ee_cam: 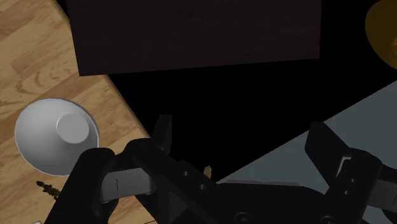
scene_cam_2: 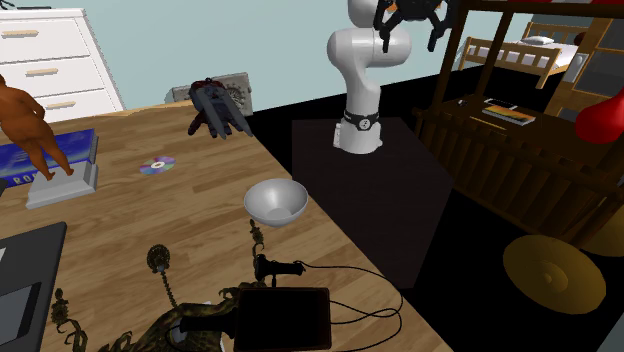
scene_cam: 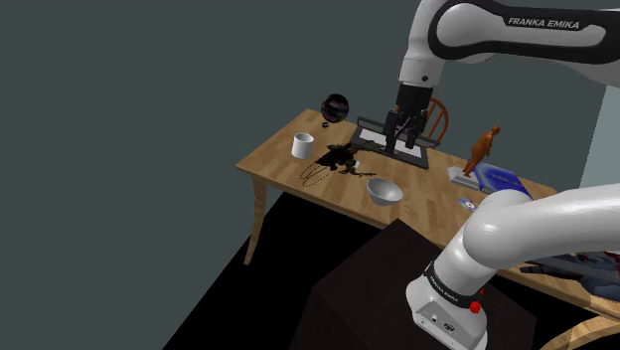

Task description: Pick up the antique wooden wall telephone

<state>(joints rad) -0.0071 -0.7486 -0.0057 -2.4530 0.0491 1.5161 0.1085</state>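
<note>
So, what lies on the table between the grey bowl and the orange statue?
A small shiny disc lies flat on the table, between the bowl and the statue. The second exterior view shows this.

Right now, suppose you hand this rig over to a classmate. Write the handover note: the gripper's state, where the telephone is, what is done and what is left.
Gripper: open and empty. It hangs above the floor beside the table, to the shoulder view's right of the telephone.
Telephone: a dark box with brass fittings and looping cords. It lies on the table between the white mug and the grey bowl, and the fingers are not touching it.
Done: nothing has been grasped yet.
Left: bring the gripper over the telephone, lower it, close on it and lift.
</note>
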